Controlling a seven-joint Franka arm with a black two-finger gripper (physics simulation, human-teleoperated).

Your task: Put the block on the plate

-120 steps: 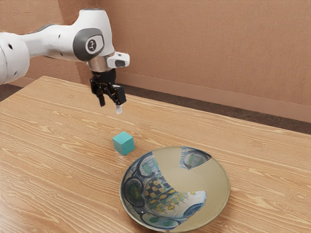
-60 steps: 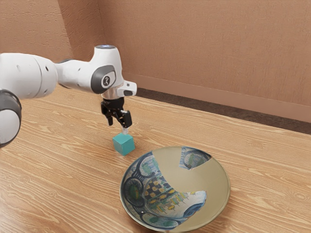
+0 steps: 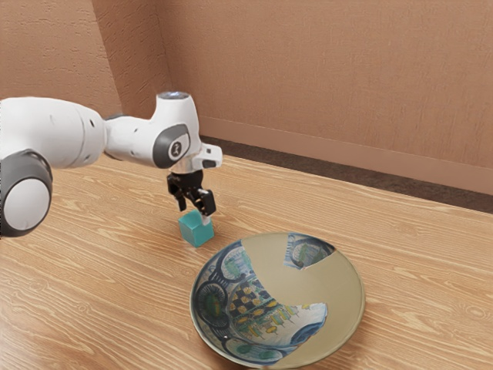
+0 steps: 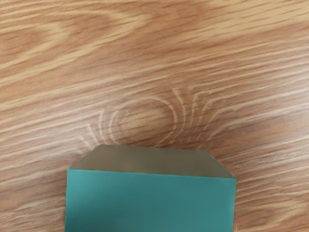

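My gripper (image 3: 194, 215) stands open, low over the teal block (image 3: 196, 230), its fingers apart at the block's top and far side. How far down they reach beside the block is partly hidden. The block rests on the table, close to the plate. In the wrist view the block (image 4: 150, 203) lies right under my hand, its teal top and a shaded side showing. A wide, shallow plate (image 3: 345, 308) with a beige and blue patterned surface sits toward the exterior view's right of the block, with nothing on it.
The wooden table (image 3: 100, 285) extends around the block and plate. Beyond the table's far edge stands a brown wall (image 3: 323, 85). My arm comes in from the exterior view's left, above the tabletop.
My hand has come down from well above the table to the block, moving slightly toward the exterior view's right. Block and plate have stayed where they were; the gripper has remained open.
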